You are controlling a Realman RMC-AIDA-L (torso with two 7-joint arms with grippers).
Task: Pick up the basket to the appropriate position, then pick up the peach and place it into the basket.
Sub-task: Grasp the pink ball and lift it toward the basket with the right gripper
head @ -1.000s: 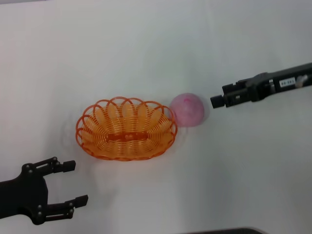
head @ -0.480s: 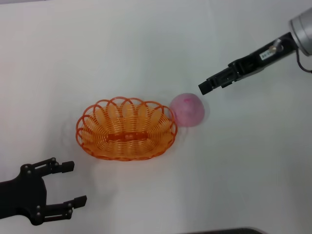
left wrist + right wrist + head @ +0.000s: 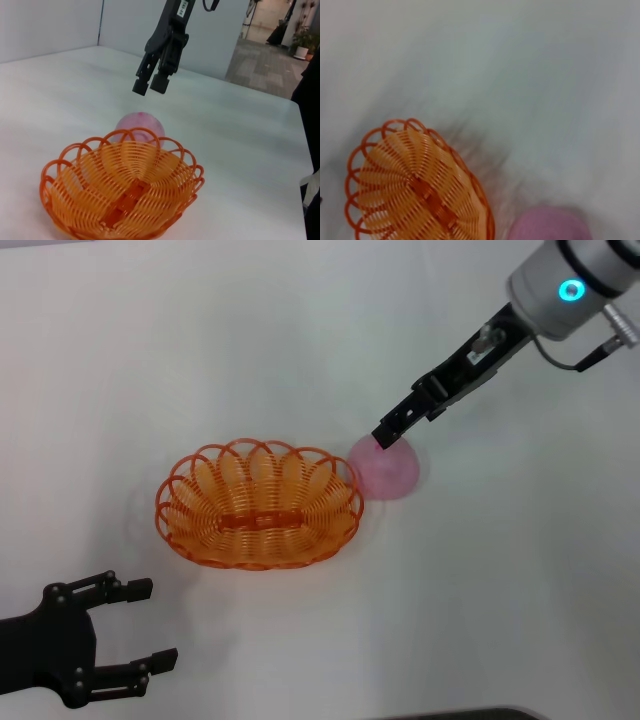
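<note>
The orange wire basket (image 3: 258, 505) stands empty on the white table; it also shows in the left wrist view (image 3: 122, 195) and the right wrist view (image 3: 415, 185). The pink peach (image 3: 392, 470) lies on the table touching the basket's right end, and shows in the left wrist view (image 3: 142, 127) and the right wrist view (image 3: 550, 225). My right gripper (image 3: 388, 432) hangs just above the peach's top left, pointing down; in the left wrist view (image 3: 150, 86) its fingertips are apart and hold nothing. My left gripper (image 3: 152, 624) is open and empty, near the front left, clear of the basket.
The white table (image 3: 300, 320) spreads around the basket and peach. A dark edge (image 3: 450, 713) shows at the table's front. In the left wrist view the table's far edge (image 3: 260, 92) meets an open room beyond.
The right arm swung up and its gripper moved left and tipped downward, from beside the peach to just above it. The left gripper drifted slightly toward the front. Basket and peach did not move.
</note>
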